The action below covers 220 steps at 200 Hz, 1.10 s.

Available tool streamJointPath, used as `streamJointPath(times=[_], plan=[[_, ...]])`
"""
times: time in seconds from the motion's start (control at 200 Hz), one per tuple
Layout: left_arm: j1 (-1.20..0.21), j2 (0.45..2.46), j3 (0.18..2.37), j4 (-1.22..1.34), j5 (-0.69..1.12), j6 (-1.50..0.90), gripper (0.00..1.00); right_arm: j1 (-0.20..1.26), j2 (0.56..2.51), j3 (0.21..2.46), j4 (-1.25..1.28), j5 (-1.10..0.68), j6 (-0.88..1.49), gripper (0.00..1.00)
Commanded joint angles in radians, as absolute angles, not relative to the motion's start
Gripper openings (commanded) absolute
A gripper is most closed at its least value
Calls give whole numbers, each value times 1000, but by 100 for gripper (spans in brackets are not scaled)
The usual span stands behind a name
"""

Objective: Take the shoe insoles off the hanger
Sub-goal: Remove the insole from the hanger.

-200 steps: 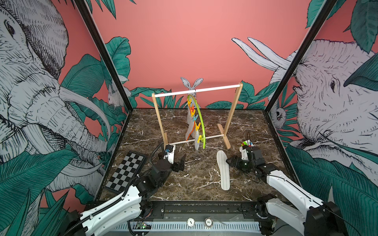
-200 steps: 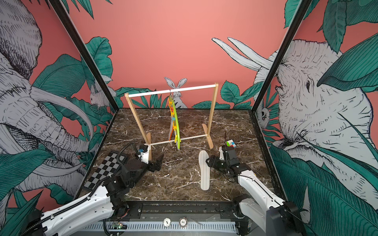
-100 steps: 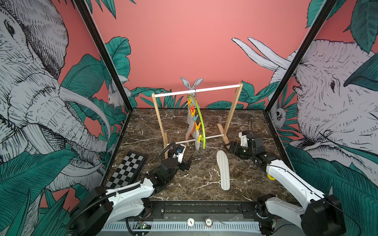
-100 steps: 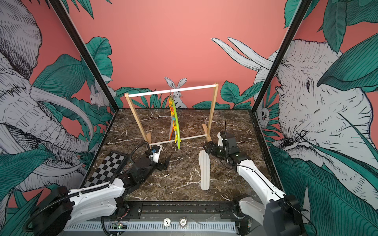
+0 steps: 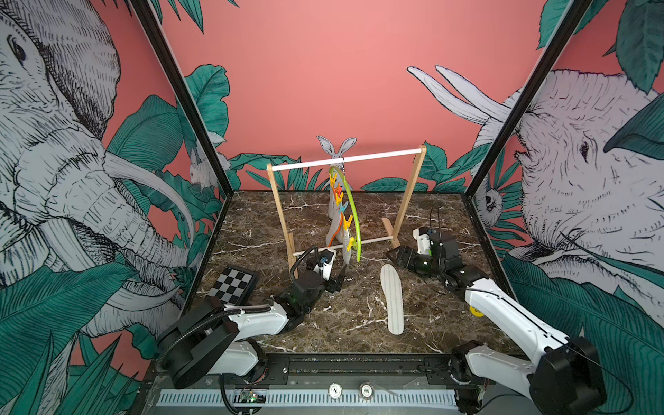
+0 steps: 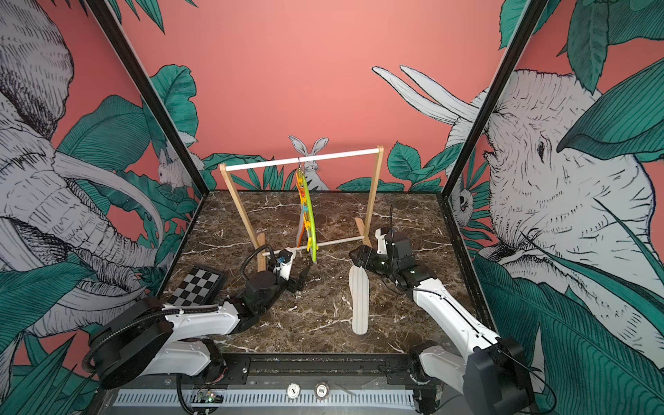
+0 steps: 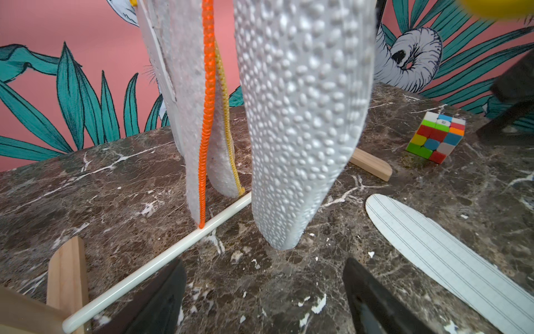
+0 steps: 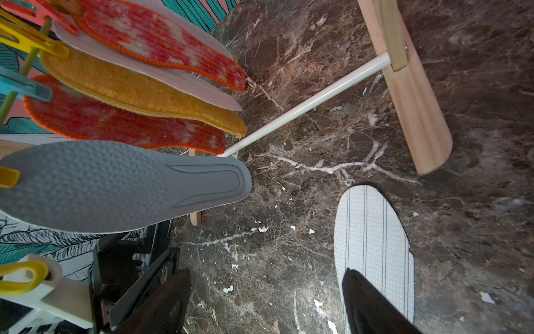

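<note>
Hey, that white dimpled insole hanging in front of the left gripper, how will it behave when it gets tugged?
The white dimpled insole hangs off the hanger with its lower end free, so it will probably swing when nudged. It looks thin and foamy, so likely light and bendy. Its raised bumps should resist slipping.

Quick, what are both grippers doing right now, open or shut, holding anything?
Left gripper: open, holding nothing; the white dimpled foot-shaped insole hangs ahead of it.
Right gripper: open, holding nothing.
</note>
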<state>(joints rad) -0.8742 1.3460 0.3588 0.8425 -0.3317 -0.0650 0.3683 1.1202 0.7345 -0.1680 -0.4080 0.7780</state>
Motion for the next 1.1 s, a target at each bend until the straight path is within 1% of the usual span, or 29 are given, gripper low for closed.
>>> streamJointPath(times=[0.0,0.08,0.215,0.48,0.63,0.885,1.095], plan=[[-873,1378,392,923,-331,-84,85,376,1097,759,-149,-404,773,87],[-875,1405,393,958,-346,-92,85,376,1086,761,-156,-397,775,90],[-878,1453,406,996,-360,-101,85,379,1076,761,-157,-395,781,93],[-887,1563,442,1079,-416,-112,86,382,1086,772,-137,-414,799,94],[-890,1621,461,1122,-481,-120,86,382,1085,777,-135,-418,802,94],[-910,1723,518,1142,-511,-114,86,389,1095,764,-103,-438,820,95],[-922,1816,535,1211,-622,-139,87,393,1091,752,-94,-442,829,95]])
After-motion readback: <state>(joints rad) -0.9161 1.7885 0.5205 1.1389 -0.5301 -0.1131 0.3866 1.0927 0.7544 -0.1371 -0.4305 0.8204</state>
